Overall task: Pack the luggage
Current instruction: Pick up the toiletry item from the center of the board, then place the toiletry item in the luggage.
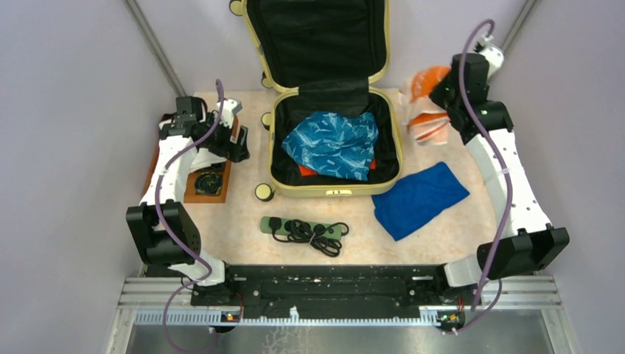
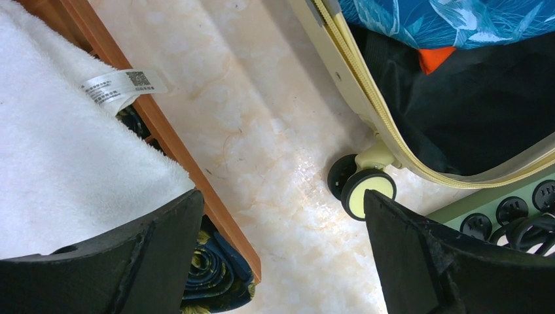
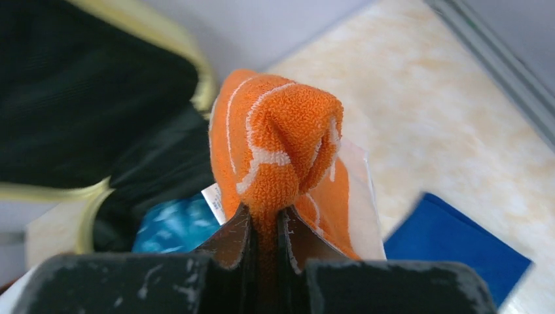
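The pale yellow luggage (image 1: 398, 144) lies open mid-table, lid up against the back wall. Inside it lie a blue patterned cloth (image 1: 332, 144) and something orange under it. Its rim and a wheel (image 2: 370, 193) show in the left wrist view. My right gripper (image 1: 442, 96) is shut on an orange-and-white towel (image 3: 278, 140) and holds it up just right of the luggage. My left gripper (image 1: 234, 144) is open and empty, above a wooden tray (image 1: 215, 193) with a white towel (image 2: 59, 150) and a rolled dark patterned cloth (image 2: 213, 275).
A folded blue cloth (image 1: 420, 198) lies right of the luggage's front. A green power strip with a black cord (image 1: 304, 229) lies in front of the luggage. Grey walls close in both sides.
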Robot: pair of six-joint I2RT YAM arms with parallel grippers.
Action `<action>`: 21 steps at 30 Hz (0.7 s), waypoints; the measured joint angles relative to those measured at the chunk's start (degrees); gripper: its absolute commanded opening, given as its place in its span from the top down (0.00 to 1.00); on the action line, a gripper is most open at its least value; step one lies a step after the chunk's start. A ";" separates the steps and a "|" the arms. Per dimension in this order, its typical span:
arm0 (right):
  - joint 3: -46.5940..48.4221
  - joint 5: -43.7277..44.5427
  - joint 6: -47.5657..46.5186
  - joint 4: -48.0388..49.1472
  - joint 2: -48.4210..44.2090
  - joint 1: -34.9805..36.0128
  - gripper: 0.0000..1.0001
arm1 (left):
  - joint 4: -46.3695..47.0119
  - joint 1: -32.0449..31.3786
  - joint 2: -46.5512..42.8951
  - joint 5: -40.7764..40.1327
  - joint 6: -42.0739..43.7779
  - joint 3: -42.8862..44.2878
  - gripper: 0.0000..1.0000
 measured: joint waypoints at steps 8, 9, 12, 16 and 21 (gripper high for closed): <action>25.62 -0.66 -5.60 -4.04 12.83 20.61 1.00 | 0.17 0.50 0.00 -2.93 -1.84 0.31 0.02; 28.26 -1.57 -5.88 -4.31 15.32 22.18 1.00 | 0.17 0.57 0.00 -3.08 -2.05 0.37 0.02; 35.26 -4.81 -6.08 -5.68 23.41 26.64 1.00 | 0.22 0.83 0.00 -3.48 -2.45 0.61 0.02; 33.90 -12.24 -4.72 -4.76 29.18 29.97 1.00 | 0.28 1.07 0.00 -3.96 -2.64 0.83 0.02; 19.82 -23.19 1.73 2.82 30.69 27.26 1.00 | 0.31 1.16 0.00 -4.33 -2.67 0.85 0.02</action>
